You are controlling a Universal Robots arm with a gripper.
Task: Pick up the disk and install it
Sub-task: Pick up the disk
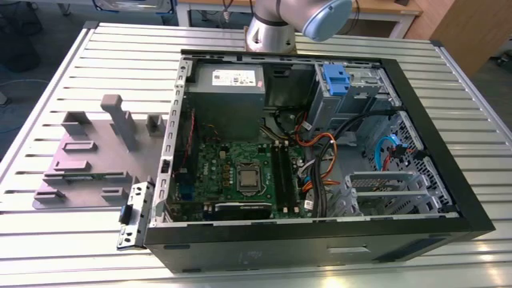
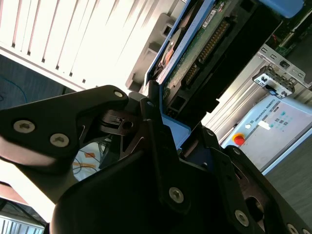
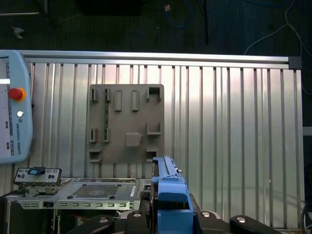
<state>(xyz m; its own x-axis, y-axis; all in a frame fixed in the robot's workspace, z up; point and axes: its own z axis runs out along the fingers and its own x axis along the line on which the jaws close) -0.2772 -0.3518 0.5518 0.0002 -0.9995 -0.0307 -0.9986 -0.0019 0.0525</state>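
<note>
In both wrist views my gripper [image 2: 165, 127] is shut on the disk [image 2: 195, 51], gripping it by its blue plastic carrier. The second wrist view shows the disk edge-on, its green circuit-board side and connector facing the camera, with a black finger [image 2: 148, 109] pressed to the blue frame. In the first wrist view the blue carrier edge [image 3: 168, 192] stands between the black gripper [image 3: 168, 217] parts, held high above the slatted table and beside the computer case [image 3: 92, 192]. The open case [image 1: 448, 207] lies on the table in the exterior view.
Inside the case are a grey power supply [image 1: 228, 90], a green motherboard [image 1: 240, 174], cables, and a grey drive bay with a blue latch [image 1: 334, 78]. A grey fixture plate [image 1: 88, 162] lies on the exterior view's left. A teach pendant [image 3: 12, 107] hangs by the slatted table [image 3: 234, 136].
</note>
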